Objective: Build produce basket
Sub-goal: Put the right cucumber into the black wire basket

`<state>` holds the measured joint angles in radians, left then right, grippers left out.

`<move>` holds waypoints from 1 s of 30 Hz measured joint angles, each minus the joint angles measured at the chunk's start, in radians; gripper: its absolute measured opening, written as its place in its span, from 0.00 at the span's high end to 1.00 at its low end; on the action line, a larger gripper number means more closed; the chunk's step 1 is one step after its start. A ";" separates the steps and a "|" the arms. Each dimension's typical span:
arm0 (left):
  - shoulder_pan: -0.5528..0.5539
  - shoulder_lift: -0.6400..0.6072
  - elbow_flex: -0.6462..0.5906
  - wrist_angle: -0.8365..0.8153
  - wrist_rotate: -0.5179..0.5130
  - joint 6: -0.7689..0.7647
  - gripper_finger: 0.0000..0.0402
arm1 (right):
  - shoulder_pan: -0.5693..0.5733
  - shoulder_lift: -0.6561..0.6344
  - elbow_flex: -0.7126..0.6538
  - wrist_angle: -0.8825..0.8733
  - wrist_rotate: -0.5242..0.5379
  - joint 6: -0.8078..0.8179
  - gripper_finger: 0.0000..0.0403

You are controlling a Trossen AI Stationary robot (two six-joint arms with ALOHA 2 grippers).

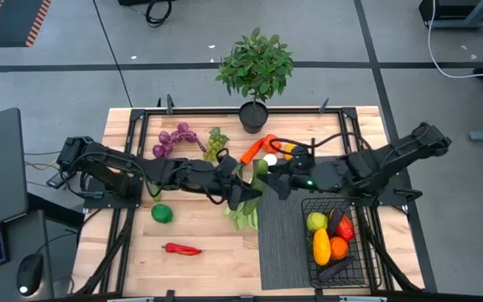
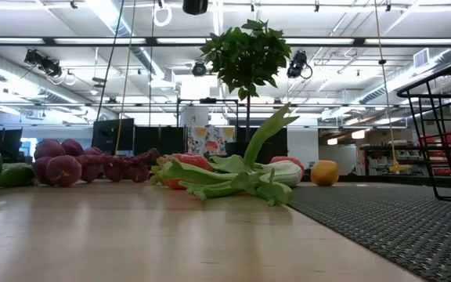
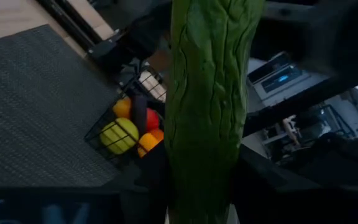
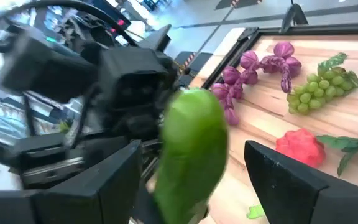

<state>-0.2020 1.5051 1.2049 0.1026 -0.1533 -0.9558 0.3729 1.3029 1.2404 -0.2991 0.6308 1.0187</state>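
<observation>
Cucumber (image 3: 207, 112) clenched lengthwise in our left gripper (image 1: 243, 195); basket (image 1: 335, 243) lies beyond, nearer our spread right gripper (image 1: 268, 174)

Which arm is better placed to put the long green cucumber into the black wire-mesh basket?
Probably the right. The right gripper meets the left gripper at the long green cucumber in mid-table, and the black wire-mesh basket lies on the right arm's side.
</observation>
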 joint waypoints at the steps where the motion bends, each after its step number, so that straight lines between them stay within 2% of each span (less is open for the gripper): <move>1: 0.000 0.000 0.000 0.008 -0.006 0.000 0.66 | -0.010 0.011 0.000 0.007 -0.007 0.001 0.30; 6: 0.001 0.001 -0.001 0.010 -0.012 0.025 0.63 | -0.042 0.051 0.000 0.038 -0.047 0.006 0.36; 8: -0.001 0.001 -0.001 0.011 -0.014 0.025 0.62 | -0.041 0.052 0.000 0.044 -0.042 -0.004 0.44; 12: -0.003 0.001 -0.001 0.014 -0.026 0.055 0.59 | -0.040 0.044 0.001 0.043 -0.050 -0.055 0.67; 13: -0.003 0.001 -0.001 0.014 -0.030 0.062 0.59 | -0.041 0.044 0.001 0.041 -0.056 -0.067 0.70; 18: 0.017 -0.016 -0.001 -0.020 -0.031 0.106 0.55 | -0.038 0.025 0.001 -0.054 -0.142 -0.076 0.70; 22: 0.045 -0.080 0.001 -0.047 -0.034 0.159 0.54 | 0.004 -0.007 -0.002 -0.212 -0.173 0.002 0.70; 26: 0.071 -0.144 -0.001 -0.214 -0.035 0.201 0.53 | 0.065 -0.055 -0.002 -0.388 -0.192 0.127 0.70; 30: 0.081 -0.195 0.002 -0.437 -0.069 0.163 0.53 | 0.153 -0.098 -0.001 -0.542 -0.251 0.293 0.70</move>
<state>-0.1211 1.3106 1.2064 -0.3349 -0.2226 -0.7930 0.5256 1.2047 1.2392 -0.8409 0.3801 1.3115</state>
